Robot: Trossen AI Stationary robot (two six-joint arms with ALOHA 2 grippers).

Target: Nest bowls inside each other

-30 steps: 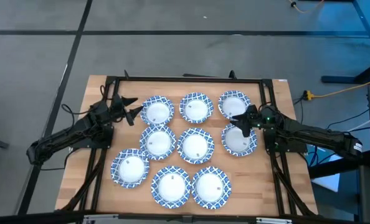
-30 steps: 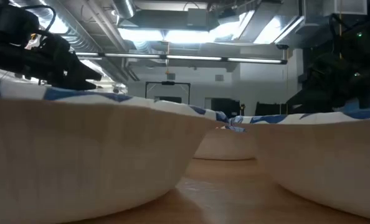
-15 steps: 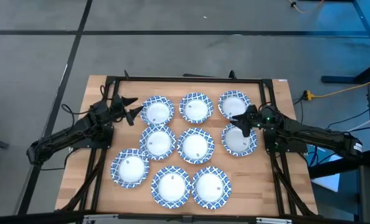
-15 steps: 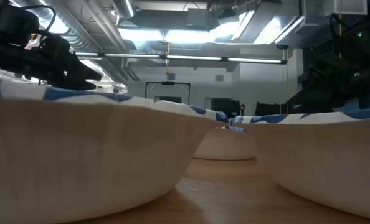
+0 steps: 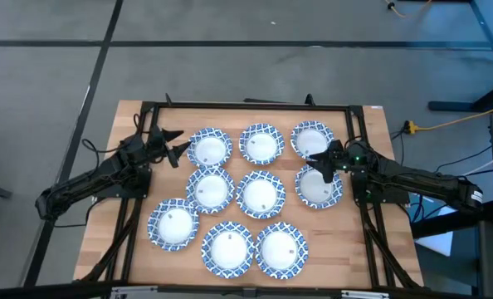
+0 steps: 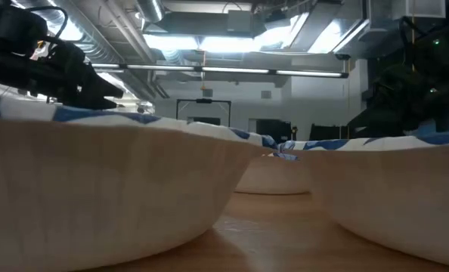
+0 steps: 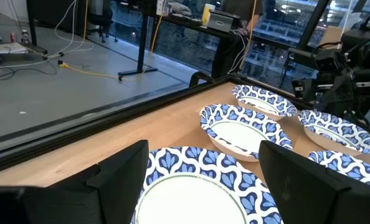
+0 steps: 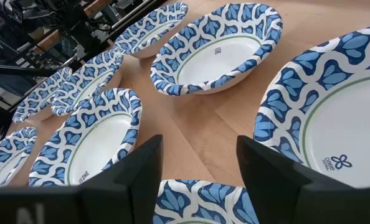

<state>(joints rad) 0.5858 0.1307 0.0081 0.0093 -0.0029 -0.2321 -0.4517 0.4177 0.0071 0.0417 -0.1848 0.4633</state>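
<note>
1. I am looking down on nine bowls (image 5: 261, 195) lying singly in three rows across the middle of the wooden table (image 5: 130, 116); none is sitting inside another.
2. I am holding my left gripper (image 5: 173, 145) at the upper left of the overhead frame, just beside the rim of the upper-left bowl (image 5: 209, 148). Its fingers are standing spread apart and gripping nothing.
3. In my left wrist view, that bowl's blue-and-white rim (image 7: 191, 171) is showing between my two dark fingers (image 7: 119, 180).
4. I am holding my right gripper (image 5: 320, 159) at the upper right of the overhead frame, between the upper-right bowl (image 5: 312, 138) and the middle-right bowl (image 5: 319, 187). Its fingers are also standing apart, with nothing in them.
5. Both dark arms are reaching in from the table's side edges.
</note>
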